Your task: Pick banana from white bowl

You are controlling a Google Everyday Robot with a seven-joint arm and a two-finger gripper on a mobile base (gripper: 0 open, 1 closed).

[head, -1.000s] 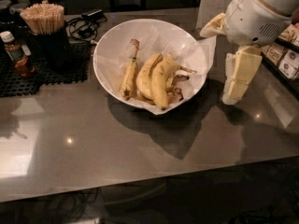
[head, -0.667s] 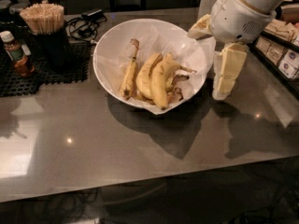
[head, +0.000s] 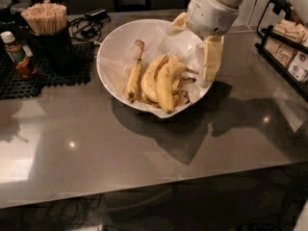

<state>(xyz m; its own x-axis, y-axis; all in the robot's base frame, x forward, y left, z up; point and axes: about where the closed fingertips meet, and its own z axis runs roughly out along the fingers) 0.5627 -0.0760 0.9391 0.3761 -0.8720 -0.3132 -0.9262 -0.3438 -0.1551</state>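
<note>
The white bowl (head: 115, 57), lined with crinkled white paper, stands at the back middle of the grey counter. Several bananas lie in it. The banana (head: 166, 84) is the thickest one, curved, right of the middle. A slimmer long-stemmed banana (head: 134, 73) lies to its left and another banana (head: 150, 78) lies between them. My gripper (head: 191, 53) hangs over the bowl's right rim, above and right of the banana, touching no fruit. It is open: one cream finger (head: 211, 57) points down at the rim and the other (head: 176, 23) sits over the bowl's back.
A black cup of wooden sticks (head: 46, 20) and a sauce bottle (head: 15, 52) stand on a black mat (head: 48, 73) at the back left. Cables (head: 89, 25) lie behind the bowl. A black rack of packets (head: 288, 42) stands at the right edge.
My gripper has moved left from beside the bowl to over its right rim. The bananas and the bowl have not moved.
</note>
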